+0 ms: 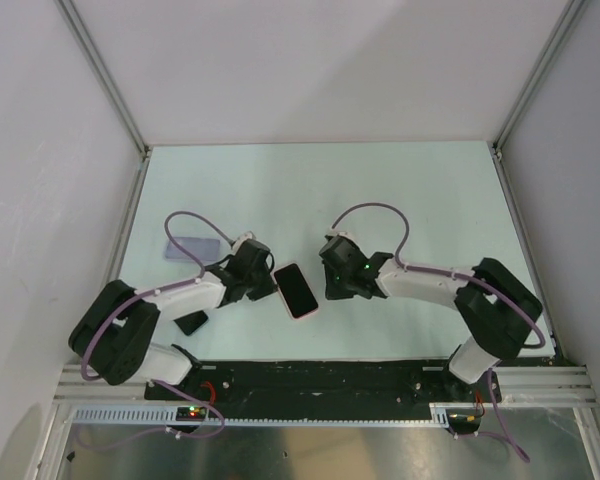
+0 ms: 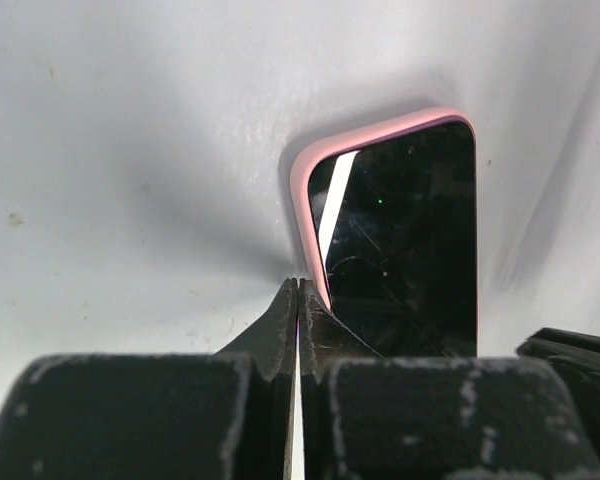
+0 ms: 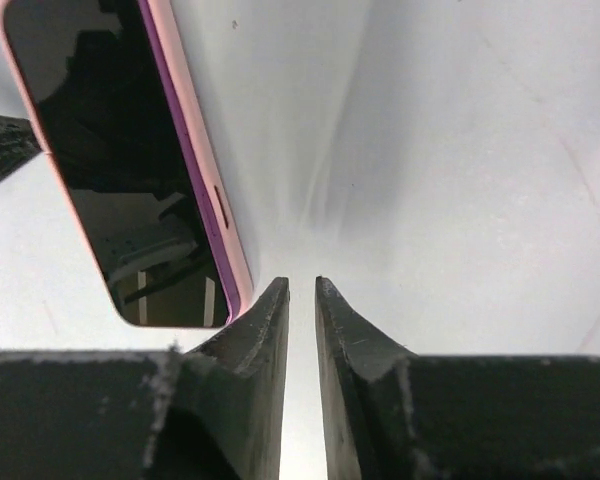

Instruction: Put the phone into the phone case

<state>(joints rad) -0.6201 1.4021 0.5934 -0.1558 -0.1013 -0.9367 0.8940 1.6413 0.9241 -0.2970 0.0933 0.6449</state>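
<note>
Left claw (image 2: 298,300) pressed together beside the pink phone case (image 2: 315,170); right claw (image 3: 302,300) nearly together, holding nothing.

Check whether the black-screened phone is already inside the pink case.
In. The black-screened phone lies face up with the pink case wrapping its edges; the right wrist view shows the pink rim along its side.

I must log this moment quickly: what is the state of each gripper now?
Left gripper: closed, empty, tips beside the pink phone case.
Right gripper: nearly closed, empty, beside the case.
</note>
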